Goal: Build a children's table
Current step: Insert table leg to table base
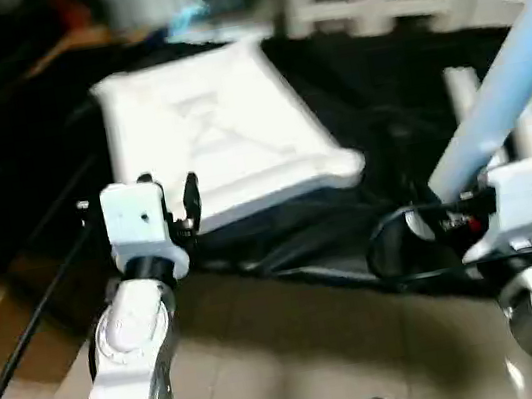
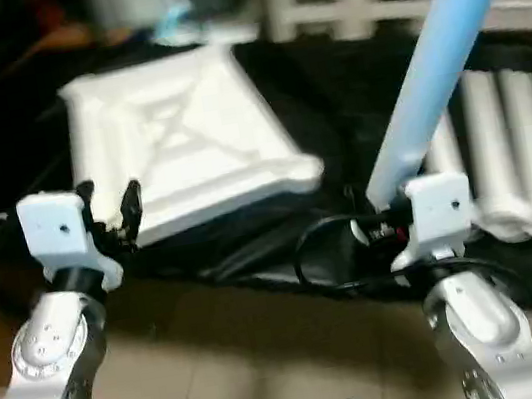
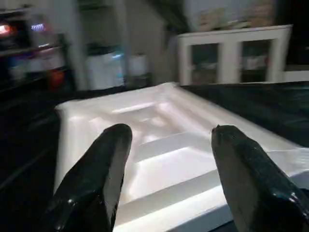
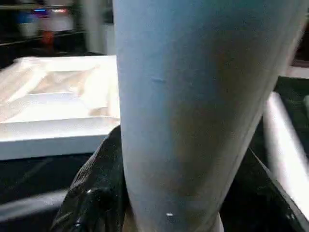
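Right gripper [image 2: 389, 208] clamps a raised leg [image 2: 445, 50]; left gripper [image 1: 173, 202] hangs open, empty, by the upturned top [image 1: 225, 135]. Spare legs [image 2: 503, 162] lie alongside; shelving [image 3: 231, 53] stands behind.

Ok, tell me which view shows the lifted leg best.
The right eye view: the leg rises slanted from the right hand, which grips its lower end. The left eye view crops it at the edge; the right wrist view gives a close-up of its gripped part.

**Dim room behind a black-draped surface**

A black cloth [image 1: 371, 92] is covering the work surface, its near edge hanging over pale floor tiles [image 1: 301, 356]. A white shelving unit [image 3: 231, 53] with square frames is standing past the far edge. Dark shelves [image 3: 29, 48] are showing small coloured lights.
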